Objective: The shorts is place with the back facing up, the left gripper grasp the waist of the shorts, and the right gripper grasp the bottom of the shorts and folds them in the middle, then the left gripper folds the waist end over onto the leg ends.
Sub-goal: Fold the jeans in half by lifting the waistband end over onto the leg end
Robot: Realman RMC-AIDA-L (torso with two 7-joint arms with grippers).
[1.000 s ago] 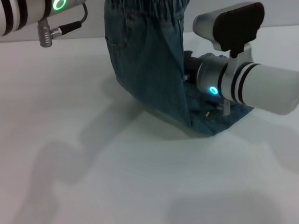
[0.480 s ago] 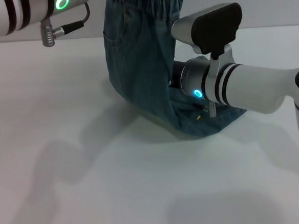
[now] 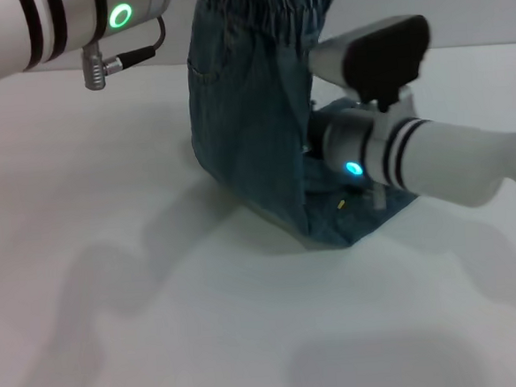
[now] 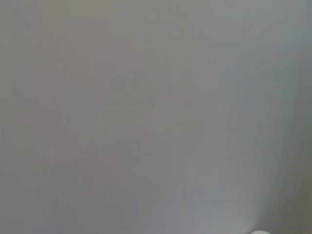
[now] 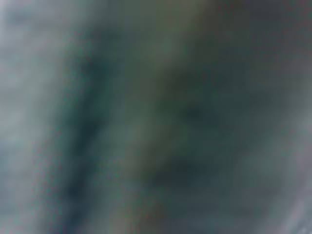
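Observation:
The blue denim shorts point(image 3: 248, 114) hang upright from the top of the head view. Their ruffled waist point(image 3: 267, 7) is lifted high, beside the end of my left arm point(image 3: 69, 25) with its green ring. The left gripper itself lies beyond the picture's top edge. The leg ends point(image 3: 357, 222) rest flat on the table. My right arm point(image 3: 414, 151), blue ring lit, reaches in low from the right. Its gripper is pushed in behind the hanging denim, fingers hidden. Blurred denim point(image 5: 156, 117) fills the right wrist view.
A white table point(image 3: 159, 298) spreads to the left and front of the shorts, crossed by soft shadows of the arms. The left wrist view holds only a plain pale surface point(image 4: 156, 117).
The left arm has shifted right, carrying the raised waist with it. The right arm moved left, then eased back a little to the right and down. The folded edge on the table has drawn in.

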